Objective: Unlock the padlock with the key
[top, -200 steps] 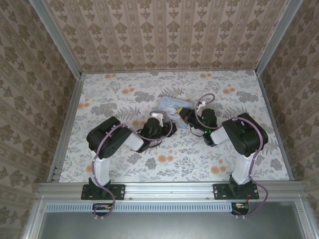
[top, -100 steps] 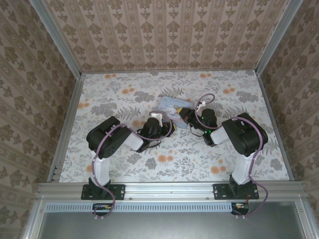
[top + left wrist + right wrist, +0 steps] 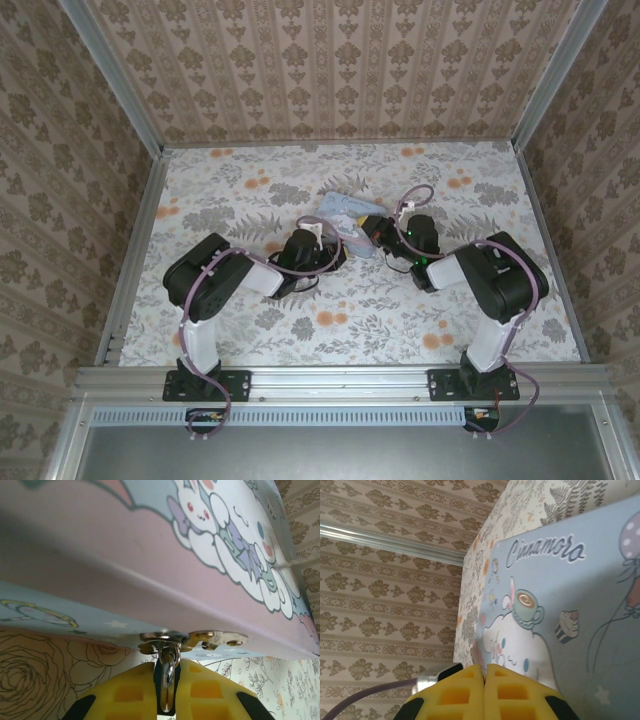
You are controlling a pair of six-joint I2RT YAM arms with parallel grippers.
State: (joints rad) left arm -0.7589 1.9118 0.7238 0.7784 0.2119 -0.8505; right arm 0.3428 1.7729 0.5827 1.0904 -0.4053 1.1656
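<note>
In the left wrist view the padlock's (image 3: 170,676) shiny shackle hangs from the brass hasp (image 3: 200,640) on the edge of the pale blue cartoon tin (image 3: 150,545). My left gripper (image 3: 168,669) is shut on the padlock, whose body is hidden between the yellow fingers. In the top view the left gripper (image 3: 318,233) is at the tin's (image 3: 345,208) near left edge and the right gripper is over the right part of the lid. My right gripper (image 3: 484,669) is shut over the tin's lid (image 3: 580,605). A thin pale sliver, apparently the key (image 3: 476,653), sticks out from between its fingers.
The tin lies mid-table on the floral cloth (image 3: 330,330). Wallpapered walls enclose the table on three sides, and an aluminium rail (image 3: 340,378) runs along the near edge. Purple cables loop over both wrists close to the tin.
My left gripper has closed on the padlock. Both arms have shifted slightly, the left elbow to the left and the right elbow to the right, with the grippers staying at the tin.
</note>
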